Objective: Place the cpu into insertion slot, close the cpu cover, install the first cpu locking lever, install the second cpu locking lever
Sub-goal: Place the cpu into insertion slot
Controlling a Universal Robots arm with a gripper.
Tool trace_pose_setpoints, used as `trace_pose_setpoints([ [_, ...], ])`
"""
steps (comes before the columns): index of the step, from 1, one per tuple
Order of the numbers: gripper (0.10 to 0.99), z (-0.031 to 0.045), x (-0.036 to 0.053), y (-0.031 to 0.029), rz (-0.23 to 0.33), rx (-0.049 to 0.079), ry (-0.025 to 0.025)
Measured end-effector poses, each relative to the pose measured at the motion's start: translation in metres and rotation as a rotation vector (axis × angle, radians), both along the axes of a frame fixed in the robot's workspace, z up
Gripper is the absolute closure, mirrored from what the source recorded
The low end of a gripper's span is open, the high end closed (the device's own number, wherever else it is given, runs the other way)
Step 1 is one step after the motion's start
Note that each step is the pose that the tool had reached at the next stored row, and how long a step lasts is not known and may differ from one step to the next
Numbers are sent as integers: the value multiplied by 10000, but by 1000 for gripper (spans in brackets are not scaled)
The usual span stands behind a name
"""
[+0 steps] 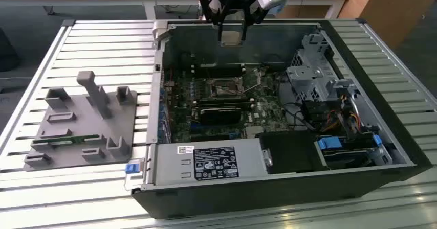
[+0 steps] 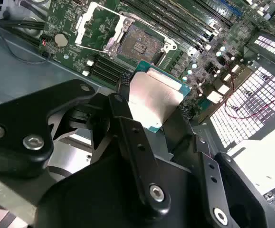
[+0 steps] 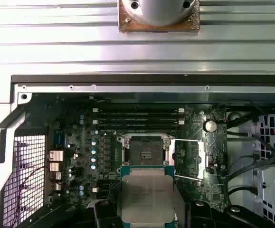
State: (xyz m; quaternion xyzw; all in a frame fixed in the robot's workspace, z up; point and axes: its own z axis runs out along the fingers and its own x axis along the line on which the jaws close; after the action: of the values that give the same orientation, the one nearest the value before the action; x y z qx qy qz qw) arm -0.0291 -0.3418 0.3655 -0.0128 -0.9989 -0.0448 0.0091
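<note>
The cpu (image 3: pixel 146 194) is being pinched by the gripper (image 2: pixel 152 124), with one black finger (image 2: pixel 128 128) pressed against each of two opposite edges. Its dull silver top is being shown in both wrist views, framed by a thin teal-green border. In the exterior view, the gripper (image 1: pixel 231 39) is being held high over the open computer case (image 1: pixel 287 188), above the case's far wall, with the chip hanging between the fingertips and touching nothing else.

The insertion slot (image 3: pixel 146 152) is being seen just beyond the held chip, below the fingertips and apart from them. Its dark centre is being left bare inside the silver rim. The cpu cover (image 3: pixel 190 159) is being kept swung off the socket and is lying open beside it, to one side of the gripper's line. In the exterior view the slot (image 1: pixel 224 87) is being seen on the green circuit board (image 1: pixel 266 114), lower than the gripper and nearer the camera.

A grey plastic fixture (image 1: pixel 82 121) is being seen on the slatted table (image 1: pixel 102 40), well apart from the gripper, off to the exterior view's left of the case.
</note>
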Motion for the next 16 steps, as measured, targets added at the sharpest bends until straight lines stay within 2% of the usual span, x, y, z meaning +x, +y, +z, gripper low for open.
trace_pose_setpoints([
  [7,553,0,0,0,-91,1,0],
  [16,553,-5,0,0,-835,0,0],
])
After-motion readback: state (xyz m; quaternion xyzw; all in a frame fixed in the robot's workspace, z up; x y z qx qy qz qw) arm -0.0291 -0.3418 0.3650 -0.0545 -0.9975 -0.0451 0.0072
